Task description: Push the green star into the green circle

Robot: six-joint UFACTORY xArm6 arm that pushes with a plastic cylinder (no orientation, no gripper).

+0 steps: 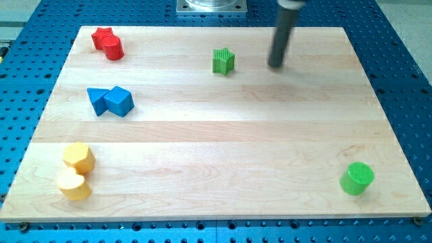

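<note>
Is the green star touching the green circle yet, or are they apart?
Apart. The green star sits near the view's top; the green circle is at bottom right. My tip is just right of the star.

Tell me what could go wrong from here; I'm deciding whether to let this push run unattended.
1. My tip sits to the view's right of the green star, while the green circle lies toward the bottom right. Pushing from here would likely drive the star leftward, away from it.
2. The star has far to travel diagonally, so it may slip off my tip.
3. The circle sits near the board's edge; a hard push could knock it off.
</note>
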